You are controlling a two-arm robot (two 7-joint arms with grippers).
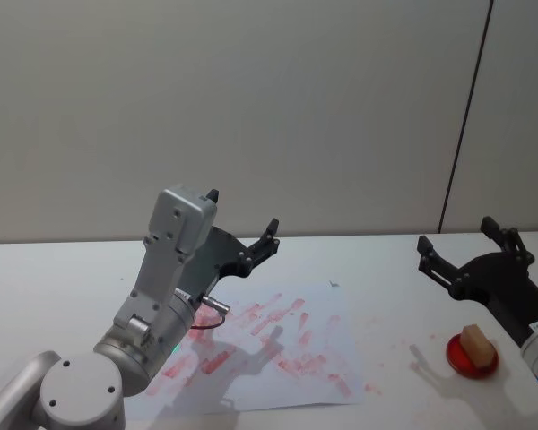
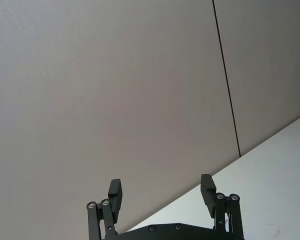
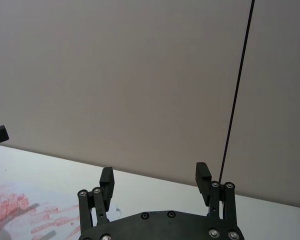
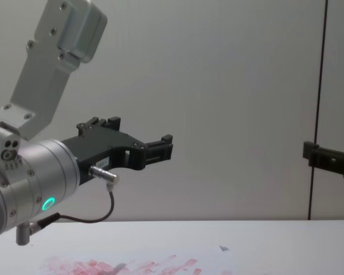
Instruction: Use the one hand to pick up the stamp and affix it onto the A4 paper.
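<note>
The stamp [image 1: 474,341], a small light-brown wooden block, sits on a round red ink pad [image 1: 472,356] on the table's right side. My right gripper [image 1: 455,233], the hand, hovers open above and behind it with nothing between its fingers; the right wrist view shows its jaws [image 3: 154,171] spread wide. The A4 paper [image 1: 278,349], white and smeared with red-pink blotches, lies mid-table, also seen in the chest view [image 4: 137,264] and the right wrist view [image 3: 20,212]. My left gripper [image 1: 242,210] is raised above the paper's far left, open and empty [image 2: 160,181].
The white tabletop [image 1: 394,269] runs back to a plain grey wall with a dark vertical seam [image 1: 466,116]. A few red smears [image 1: 374,387] mark the table between the paper and the ink pad. The left arm's silver body [image 1: 152,313] stands over the paper's near left corner.
</note>
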